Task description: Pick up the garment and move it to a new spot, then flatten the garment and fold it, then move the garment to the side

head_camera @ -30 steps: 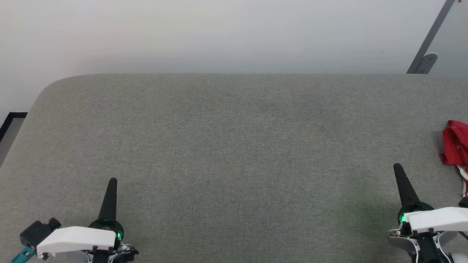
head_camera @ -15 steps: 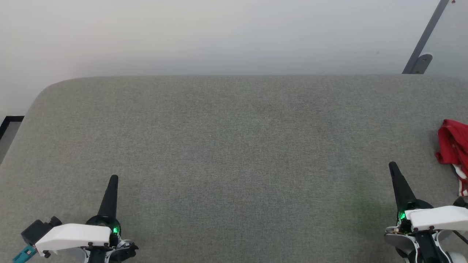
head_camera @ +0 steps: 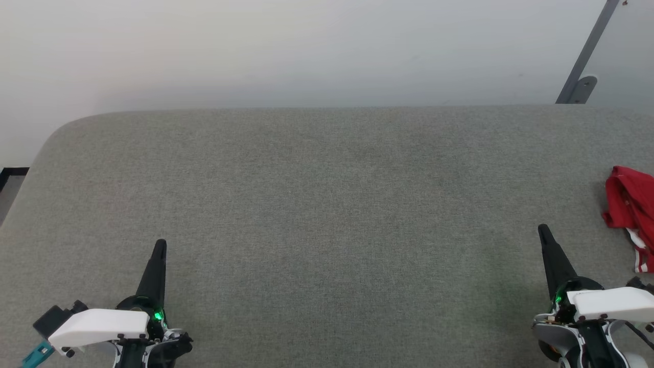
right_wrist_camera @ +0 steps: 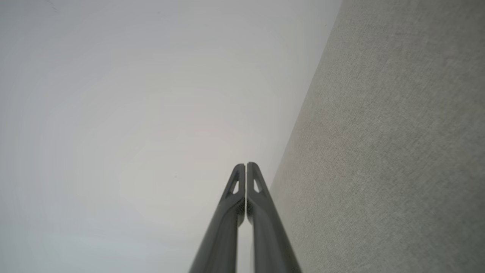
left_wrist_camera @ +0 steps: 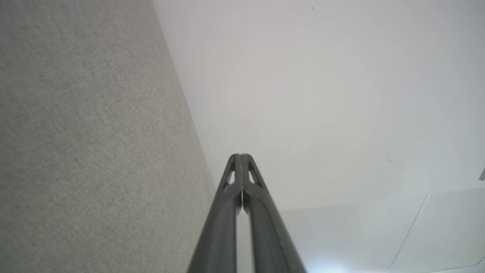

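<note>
The garment point(head_camera: 631, 204) is a crumpled red heap with a bit of white-and-red striped trim, lying at the far right edge of the head view and cut off by the frame. My right gripper point(head_camera: 541, 229) is shut and empty, hovering low at the right, a short way left of and nearer than the garment. My left gripper point(head_camera: 160, 244) is shut and empty at the lower left, far from the garment. In each wrist view the two dark fingers press together, left point(left_wrist_camera: 241, 156) and right point(right_wrist_camera: 246, 165), with nothing between them.
A wide grey fabric-covered surface point(head_camera: 327, 204) spans the head view, with a rounded corner at the far left. A pale wall stands behind it. A grey metal bracket point(head_camera: 580, 82) leans at the upper right. A dark floor strip point(head_camera: 10, 176) shows at the left edge.
The whole head view has shifted a little, so the garment shows further into the frame at the right. Both grippers stay shut and hold their places relative to the surface.
</note>
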